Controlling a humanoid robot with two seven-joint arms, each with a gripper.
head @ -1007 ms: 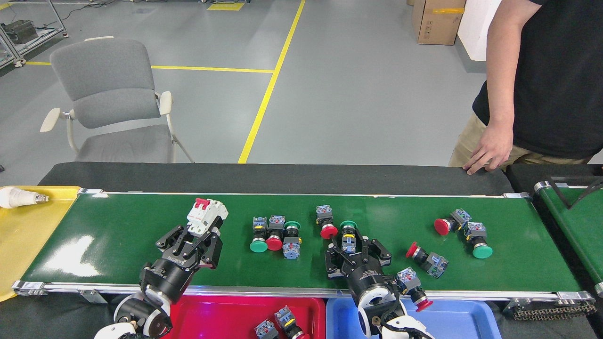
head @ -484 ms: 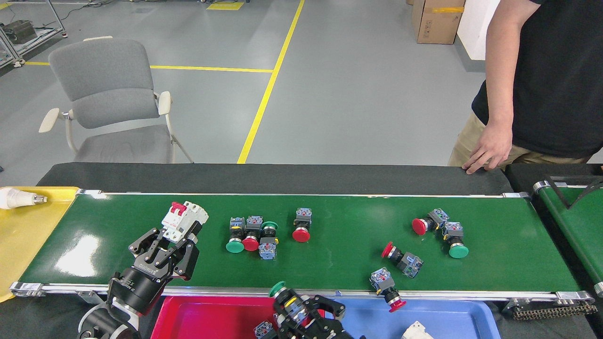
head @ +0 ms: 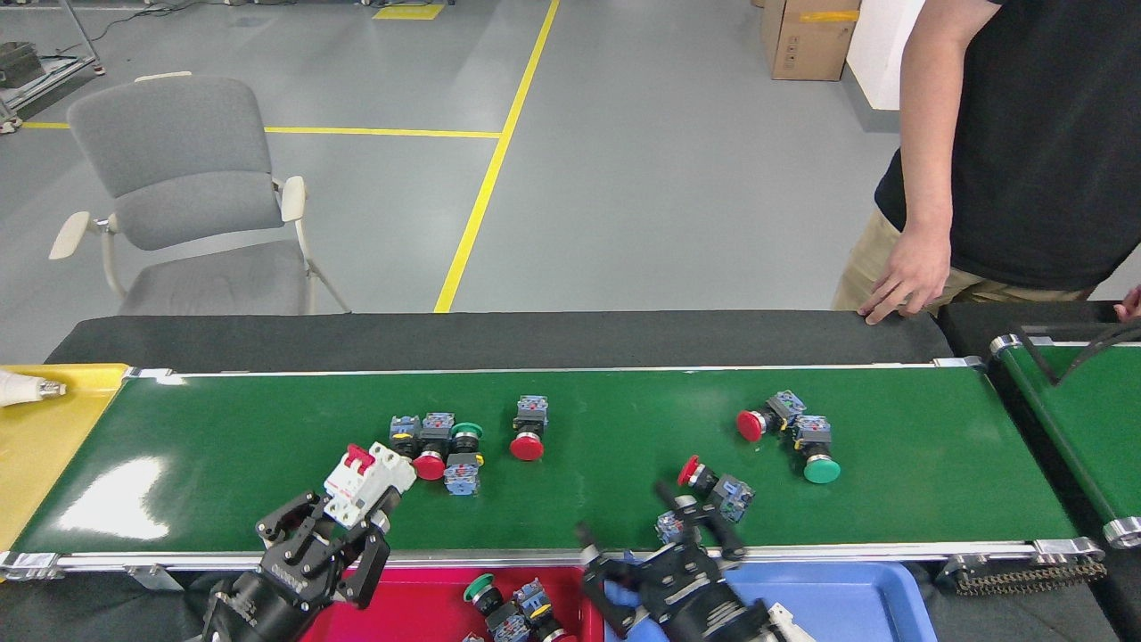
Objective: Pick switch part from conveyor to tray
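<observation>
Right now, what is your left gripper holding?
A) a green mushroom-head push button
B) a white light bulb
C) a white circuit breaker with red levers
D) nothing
C: the left gripper is closed on the white circuit breaker with red levers, above the near edge of the long green conveyor belt.

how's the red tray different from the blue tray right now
The red tray sits left of the blue tray, below the conveyor's near rail. The red tray holds several push-button switches, one with a green cap; the blue tray shows only part of a white item at the bottom edge. The right end effector overlaps the blue tray's left end, while the red tray's middle is unobstructed. Both are shallow plastic trays set side by side.
</observation>
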